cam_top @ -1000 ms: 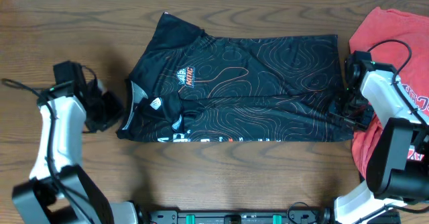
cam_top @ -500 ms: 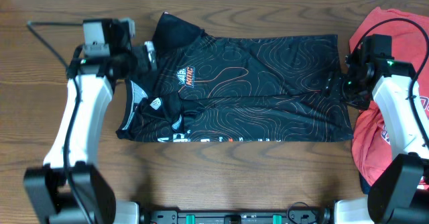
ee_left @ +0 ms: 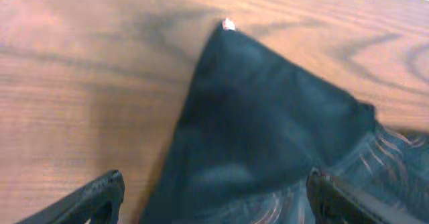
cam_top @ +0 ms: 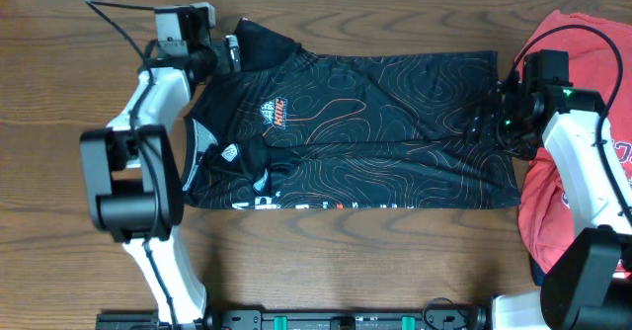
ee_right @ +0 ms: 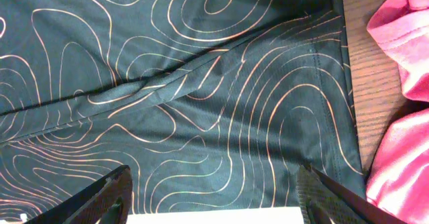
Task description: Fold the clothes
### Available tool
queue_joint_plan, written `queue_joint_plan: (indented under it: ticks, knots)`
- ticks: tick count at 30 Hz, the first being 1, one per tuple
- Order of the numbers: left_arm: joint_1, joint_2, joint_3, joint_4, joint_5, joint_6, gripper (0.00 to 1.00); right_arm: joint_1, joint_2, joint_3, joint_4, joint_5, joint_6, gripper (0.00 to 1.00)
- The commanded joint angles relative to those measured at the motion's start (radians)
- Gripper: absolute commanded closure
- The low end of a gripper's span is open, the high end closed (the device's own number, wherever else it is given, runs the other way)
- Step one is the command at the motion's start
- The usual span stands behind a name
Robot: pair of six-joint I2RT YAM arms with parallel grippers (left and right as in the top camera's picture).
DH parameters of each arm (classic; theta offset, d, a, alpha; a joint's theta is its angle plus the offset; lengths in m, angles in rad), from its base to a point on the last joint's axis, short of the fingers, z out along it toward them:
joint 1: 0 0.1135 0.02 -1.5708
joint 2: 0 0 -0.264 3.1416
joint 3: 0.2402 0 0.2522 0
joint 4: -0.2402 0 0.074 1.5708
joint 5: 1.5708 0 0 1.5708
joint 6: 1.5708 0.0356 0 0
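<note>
Black jersey point(cam_top: 346, 132), printed with fine orange and white contour lines, is laid flat across the middle of the wooden table point(cam_top: 59, 221). It is folded into a wide band, with the collar end at the left and the hem at the right. White lettering is partly shown along its near edge, and a small orange logo is printed on the chest. A plain black sleeve corner is pointed outward at the garment's far left.

The left gripper point(cam_top: 229, 53) is placed at that sleeve corner. In the left wrist view its fingertips point(ee_left: 100, 197) are spread wide, one over bare wood and the other over printed cloth. The black triangle of sleeve is seen between and ahead of them, and nothing is clamped. The cloth is not touched.

The right gripper point(cam_top: 491, 123) is positioned over the jersey's right end, near the hem. In the right wrist view its jaws are parted wide above printed fabric crossed by a raised crease, and no cloth is pinched.

A red T-shirt point(cam_top: 583, 43) is bunched at the table's right side, just beside the hem. A strip of bare wood is seen between the two garments in the right wrist view.
</note>
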Motion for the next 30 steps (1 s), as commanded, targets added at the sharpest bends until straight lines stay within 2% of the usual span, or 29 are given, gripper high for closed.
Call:
queue_joint_plan:
  ticks: [1, 10, 20, 22, 27, 30]
  knots:
    - [-0.011, 0.050, 0.023, 0.077, -0.007, 0.024, 0.12, 0.008, -0.007, 0.014, 0.003, -0.009, -0.014, 0.24]
    - [-0.055, 0.195, 0.037, 0.313, -0.072, 0.024, 0.14, 0.008, -0.007, 0.014, 0.000, -0.010, -0.011, 0.24]
    - [-0.072, 0.300, 0.159, 0.250, -0.079, 0.023, 0.16, 0.008, -0.007, 0.014, 0.000, -0.009, -0.011, 0.24]
    - [-0.073, 0.300, 0.159, 0.214, -0.078, 0.022, 0.22, 0.008, -0.007, 0.014, 0.003, -0.008, -0.011, 0.24]
    - [-0.090, 0.300, 0.158, 0.055, -0.078, 0.019, 0.50, 0.008, -0.007, 0.014, 0.019, -0.009, -0.011, 0.23]
    - [-0.111, 0.300, 0.158, 0.003, -0.077, 0.019, 0.57, 0.008, -0.007, 0.014, 0.024, -0.009, -0.010, 0.23]
